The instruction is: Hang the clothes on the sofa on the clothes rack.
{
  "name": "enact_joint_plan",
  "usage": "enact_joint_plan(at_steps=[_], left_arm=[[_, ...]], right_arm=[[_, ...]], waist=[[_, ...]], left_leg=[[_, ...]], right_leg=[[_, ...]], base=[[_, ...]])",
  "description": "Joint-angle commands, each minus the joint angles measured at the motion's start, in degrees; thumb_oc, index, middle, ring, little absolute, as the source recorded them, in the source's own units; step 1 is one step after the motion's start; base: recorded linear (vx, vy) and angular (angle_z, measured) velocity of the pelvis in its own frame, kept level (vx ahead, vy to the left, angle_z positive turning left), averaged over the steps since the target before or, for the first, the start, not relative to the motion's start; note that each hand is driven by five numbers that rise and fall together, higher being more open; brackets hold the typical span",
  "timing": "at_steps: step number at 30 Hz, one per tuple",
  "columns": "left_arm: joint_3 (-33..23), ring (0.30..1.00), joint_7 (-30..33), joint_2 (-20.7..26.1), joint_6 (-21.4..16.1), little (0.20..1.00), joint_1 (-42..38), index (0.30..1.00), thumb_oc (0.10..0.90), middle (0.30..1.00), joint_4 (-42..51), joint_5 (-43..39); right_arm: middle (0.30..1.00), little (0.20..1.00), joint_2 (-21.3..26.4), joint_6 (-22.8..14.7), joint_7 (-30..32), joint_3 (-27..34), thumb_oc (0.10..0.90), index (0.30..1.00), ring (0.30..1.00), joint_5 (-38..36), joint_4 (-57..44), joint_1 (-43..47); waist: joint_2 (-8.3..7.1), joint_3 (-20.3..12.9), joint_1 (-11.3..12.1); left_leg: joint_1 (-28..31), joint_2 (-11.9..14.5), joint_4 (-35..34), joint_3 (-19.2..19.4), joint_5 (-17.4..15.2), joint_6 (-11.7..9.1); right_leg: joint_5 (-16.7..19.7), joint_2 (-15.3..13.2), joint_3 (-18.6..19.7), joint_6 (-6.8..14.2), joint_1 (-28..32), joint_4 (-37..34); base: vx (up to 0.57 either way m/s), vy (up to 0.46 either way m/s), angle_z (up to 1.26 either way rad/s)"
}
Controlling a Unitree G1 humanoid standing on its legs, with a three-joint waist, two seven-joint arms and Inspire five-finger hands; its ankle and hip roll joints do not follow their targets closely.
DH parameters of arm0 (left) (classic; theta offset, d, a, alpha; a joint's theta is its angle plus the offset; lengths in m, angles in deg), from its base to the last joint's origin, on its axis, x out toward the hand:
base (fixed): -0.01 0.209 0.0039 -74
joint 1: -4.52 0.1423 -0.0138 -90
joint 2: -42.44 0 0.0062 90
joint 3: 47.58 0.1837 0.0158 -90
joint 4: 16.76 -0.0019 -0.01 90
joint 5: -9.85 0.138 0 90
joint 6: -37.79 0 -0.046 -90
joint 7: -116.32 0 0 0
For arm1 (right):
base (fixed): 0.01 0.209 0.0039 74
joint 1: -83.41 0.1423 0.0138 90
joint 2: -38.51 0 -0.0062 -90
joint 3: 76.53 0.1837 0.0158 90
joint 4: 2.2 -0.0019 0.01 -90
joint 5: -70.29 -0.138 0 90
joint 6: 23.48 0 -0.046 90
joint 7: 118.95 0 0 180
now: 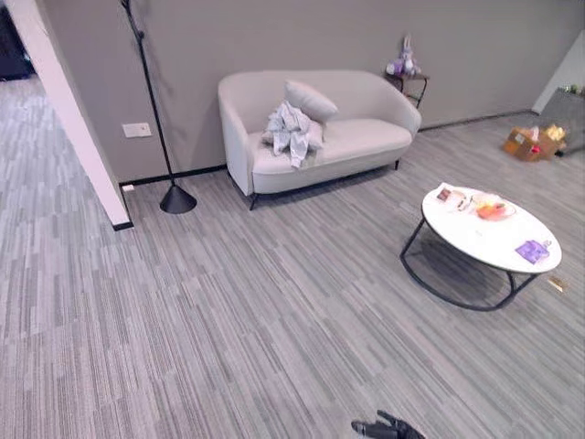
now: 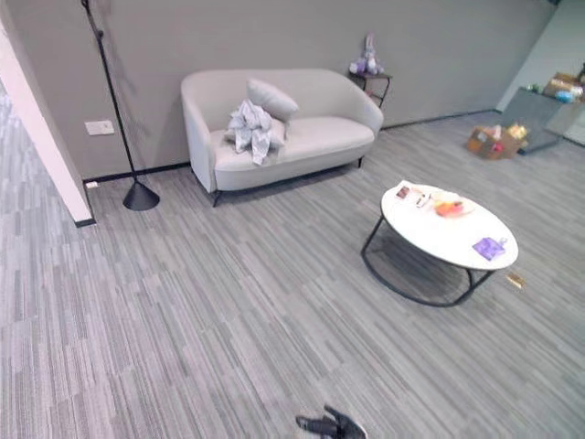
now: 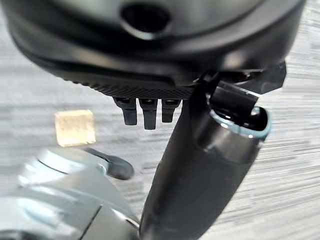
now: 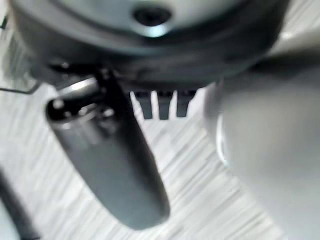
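You will find no legible text, number or sign here. The packets on the round white table (image 1: pixel 494 240), at the right of the frame, carry print too small to read.

Right hand (image 1: pixel 388 428), dark, fingered: low at the bottom edge of the eye views, fingers pointing left, loosely spread, nothing in them. Right wrist view: short dark fingers (image 4: pixel 163 105) straight, thumb extended. Left hand (image 3: pixel 150 107), dark: fingers straight, thumb extended, empty, above carpet.

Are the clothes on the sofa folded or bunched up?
Bunched up: the clothes lie crumpled against the cushion on the sofa.
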Motion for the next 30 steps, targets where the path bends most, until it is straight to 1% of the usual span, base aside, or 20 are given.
enact_joint_plan(at_steps=[1,2,6,8,10,11,12,13,15,16,17,18,19,20,21,22,23,24,27,30], left_arm=[[-0.3,0.9,-0.5,-0.4,-1.9,0.9,-2.9,0.9,0.8,0.9,-0.5,1.5],[0.2,0.9,-0.4,-0.2,-2.2,0.9,-3.7,0.9,0.8,0.9,-0.4,2.4],[0.0,0.9,-0.8,0.4,-2.2,0.9,-3.4,0.9,0.8,0.9,-0.9,3.7],[-0.5,0.9,-1.1,0.7,-2.2,0.9,-3.0,0.9,0.8,0.9,-1.5,4.4],[-0.5,0.9,-0.9,0.7,-2.1,0.9,-2.4,0.9,0.8,0.9,-1.9,4.6],[-0.5,0.9,-0.9,0.7,-2.1,0.9,-2.4,0.9,0.8,0.9,-1.9,4.6],[-0.1,0.9,-0.7,0.4,-2.4,0.9,-2.2,0.9,0.8,0.9,-1.6,3.8],[0.0,0.9,-0.7,0.4,-2.4,0.9,-2.3,0.9,0.8,0.9,-1.5,3.7],[0.4,0.9,-0.4,0.0,-2.6,0.9,-2.6,0.9,0.8,0.9,-1.3,2.7],[0.4,0.9,-0.4,0.0,-2.6,0.9,-2.6,0.9,0.8,0.9,-1.3,2.7],[0.4,0.9,0.0,0.0,-2.6,0.9,-3.0,0.9,0.8,0.9,0.1,1.6],[0.4,0.9,0.0,0.0,-2.6,0.9,-3.0,0.9,0.8,0.9,0.2,1.6],[1.0,0.9,0.5,-0.2,-3.0,0.9,-3.5,0.9,0.8,0.9,2.3,0.5],[2.0,0.9,0.7,-0.3,-3.4,0.9,-4.0,0.9,0.8,0.9,3.5,0.2],[2.0,0.9,0.7,-0.4,-3.4,0.9,-4.0,0.9,0.8,0.9,3.5,0.2],[2.7,0.9,0.7,-0.4,-3.5,0.9,-4.1,0.9,0.8,0.9,4.4,0.2],[2.4,0.9,1.1,-0.3,-4.0,0.9,-4.0,0.9,0.8,0.9,4.5,-0.2],[1.8,0.9,1.5,-0.1,-4.2,0.9,-3.8,0.9,0.8,0.9,4.1,-0.3],[-0.2,0.9,1.9,0.1,-4.0,0.9,-2.9,0.9,0.8,0.9,2.8,-0.2],[-1.0,0.9,2.3,0.1,-3.5,0.9,-2.3,0.9,0.8,0.9,0.7,1.5]], right_arm=[[0.9,0.9,-6.3,1.8,-0.9,-0.5,0.8,0.9,0.9,-1.8,4.7,-3.0],[0.9,0.9,-6.5,1.7,-0.6,0.9,0.8,0.9,0.9,-2.5,5.5,-2.7],[0.9,0.9,-6.2,1.9,-0.7,3.1,0.8,0.9,0.9,-1.7,7.4,-2.4],[0.9,0.9,-5.8,1.7,-0.7,3.9,0.8,0.9,0.9,-1.7,8.0,-2.3],[0.9,0.9,-5.0,1.7,-0.8,4.5,0.8,0.9,0.9,-1.0,9.3,-2.0],[0.9,0.9,-5.0,1.7,-0.8,4.5,0.8,0.9,0.9,-1.0,9.3,-2.0],[0.9,0.9,-4.5,1.2,-0.3,4.5,0.8,0.9,0.9,-1.6,9.8,-1.7],[0.9,0.9,-4.0,1.1,-0.2,4.6,0.8,0.9,0.9,-1.8,10.2,-1.3],[0.9,0.9,-3.5,0.1,0.5,4.1,0.8,0.9,0.9,-1.9,11.0,-0.5],[0.9,0.9,-3.6,0.1,0.5,4.1,0.8,0.9,0.9,-1.9,11.1,-0.5],[0.9,0.9,-2.8,-0.9,1.8,3.9,0.8,0.9,0.9,-2.4,10.6,0.4],[0.9,0.9,-2.9,-0.9,1.8,4.0,0.8,0.9,0.9,-2.4,10.6,0.4],[0.9,0.9,-2.0,-1.6,2.6,3.2,0.8,0.9,0.9,-1.9,10.2,1.9],[0.9,0.9,-1.1,-1.6,3.3,2.2,0.8,0.9,0.9,-0.5,9.8,3.2],[0.9,0.9,-1.1,-1.6,3.4,2.2,0.8,0.9,0.9,-0.5,9.8,3.2],[0.9,0.9,-0.6,-1.5,3.7,1.0,0.8,0.9,0.9,1.1,9.1,4.0],[0.9,0.9,-0.2,-1.5,3.5,-1.4,0.8,0.9,0.9,4.0,7.0,4.5],[0.9,0.9,-0.2,-1.6,3.3,-2.4,0.8,0.9,0.9,5.2,6.2,4.5],[0.9,0.9,-0.4,-2.3,3.6,-4.6,0.8,0.9,0.9,9.5,3.8,5.2],[0.9,0.9,-1.2,-2.3,4.9,-6.7,0.8,0.9,0.9,13.7,2.3,6.6]], waist=[[-0.57,1.1,0.3],[-0.59,1.1,-0.6],[-0.85,-0.6,-1.2],[-0.97,-1.7,-1.2],[0.57,-3.8,-1.9],[0.62,-3.8,-1.9],[2.47,-4.6,-1.9],[2.85,-4.7,-1.7],[2.46,-4.8,-1.3],[2.24,-4.9,-1.5],[0.6,-3.6,0.2],[0.45,-3.8,-0.2],[-1.35,-1.6,1.8],[-2.03,-0.2,3.1],[-1.85,-0.2,3.2],[-2.17,0.5,4.3],[-1.93,0.8,6.4],[-1.75,0.8,7.5],[0.72,-0.5,10.4],[0.47,-0.3,12.1]], left_leg=[[2.7,1.0,0.1,-5.5,-5.6,-4.4],[5.2,2.5,0.1,-7.0,-7.9,-5.7],[10.2,4.8,0.1,-8.8,-11.4,-7.5],[11.3,5.7,0.1,-9.8,-12.4,-8.2],[12.3,10.8,0.1,-10.3,-9.1,-10.0],[12.3,10.9,0.1,-10.3,-9.1,-10.1],[11.3,15.0,3.6,-10.6,-3.9,-11.8],[9.6,16.3,6.8,-10.4,-0.5,-12.3],[5.7,18.0,16.3,-10.0,7.4,-13.2],[5.4,17.8,16.3,-10.3,7.6,-13.1],[-0.9,18.9,29.2,-8.5,13.9,-12.5],[-1.5,18.8,29.4,-8.9,14.0,-12.5],[-7.3,20.2,37.9,-5.6,12.4,-9.9],[-11.8,18.0,40.2,-4.2,8.3,-9.0],[-11.9,18.2,40.5,-4.3,8.0,-9.0],[-15.8,15.4,41.2,-3.9,6.0,-8.7],[-21.4,9.9,35.7,-2.7,2.9,-7.8],[-22.7,7.0,28.6,-1.1,2.3,-6.8],[-25.1,3.6,5.9,1.0,10.4,-7.5],[-29.3,2.5,0.2,2.3,11.9,-7.9]], right_leg=[[12.4,-2.8,1.4,4.0,1.9,-10.9],[15.4,-3.9,3.0,6.0,0.2,-18.1],[19.2,-6.8,1.0,7.8,-0.4,-19.0],[18.6,-6.6,-0.3,7.6,1.0,-19.5],[17.1,-4.3,-0.6,6.4,0.6,-14.5],[17.1,-4.2,-0.6,6.4,0.6,-14.5],[13.1,-0.6,-1.0,4.3,-0.2,-9.9],[11.4,0.5,-1.7,3.2,0.4,-9.2],[9.1,3.0,-2.8,0.7,4.0,-10.2],[9.2,2.7,-3.0,0.7,4.0,-10.3],[6.8,4.5,-3.4,-2.1,8.3,-12.3],[6.9,4.3,-3.7,-2.1,8.2,-12.4],[5.6,5.8,-2.9,-3.8,12.8,-15.5],[4.9,5.8,-2.1,-4.0,14.9,-16.9],[4.9,5.9,-2.1,-4.0,14.9,-16.9],[4.3,5.9,-1.3,-4.0,16.6,-17.7],[3.0,6.6,-0.1,-3.7,19.0,-19.2],[2.2,7.2,0.0,-3.2,20.2,-19.5],[-1.5,11.4,1.6,-3.3,24.5,-19.9],[-4.4,13.1,3.6,-4.0,27.8,-19.3]], base=[[0.56,-0.191,0.67],[0.47,-0.118,0.53],[0.54,-0.137,0.53],[0.58,-0.208,0.33],[0.51,-0.247,0.64],[0.51,-0.297,0.78],[0.46,-0.288,0.65],[0.6,-0.398,0.56],[0.39,-0.298,0.08],[0.45,-0.41,-0.07],[0.25,-0.266,0.08],[0.53,-0.548,0.35],[0.38,-0.366,0.45],[0.39,-0.359,0.48],[0.22,-0.109,0.42],[0.36,-0.026,0.03],[0.53,-0.015,-0.12],[0.6,0.046,-0.13],[0.56,0.066,-0.19],[0.37,0.012,-0.77]])
